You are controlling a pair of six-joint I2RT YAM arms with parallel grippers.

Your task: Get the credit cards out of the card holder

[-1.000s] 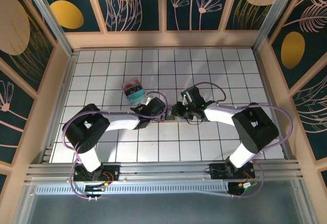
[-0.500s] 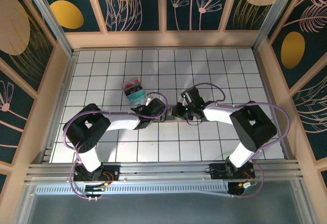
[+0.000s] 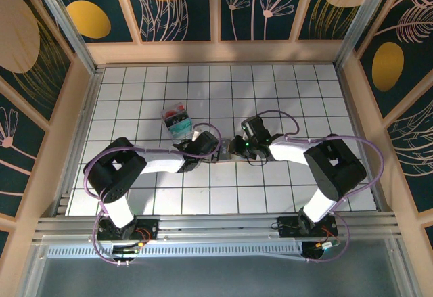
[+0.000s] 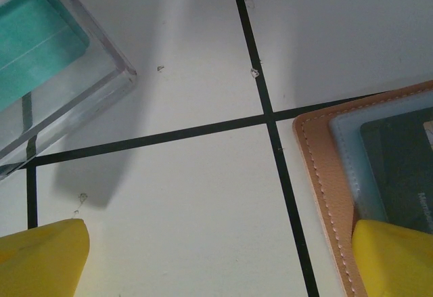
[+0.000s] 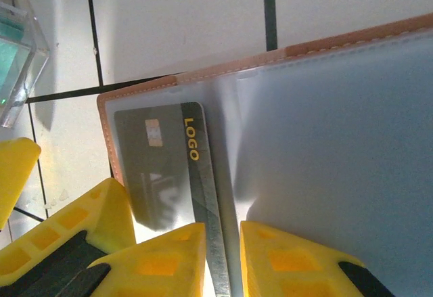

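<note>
card holder (image 5: pixel 203 75) cropped, card (image 5: pixel 159 168) btm hidden

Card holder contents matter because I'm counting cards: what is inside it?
One dark card marked LOGO sits in a frosted pocket of the card holder, the right gripper part open at its edge. The frosted pockets hide any others.

Matt tan leather, stitched edge: card holder (image 4: pixel 314 168). Inner pocket (image 5: pixel 338 148): frosted smooth plastic. dark card (image 5: pixel 159 168): glossy plastic. box (image 4: pixel 74 101): clear hard plastic.

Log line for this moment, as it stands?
left gripper open at card holder edge | right gripper part open at dark card | card not yet out of holder
</note>
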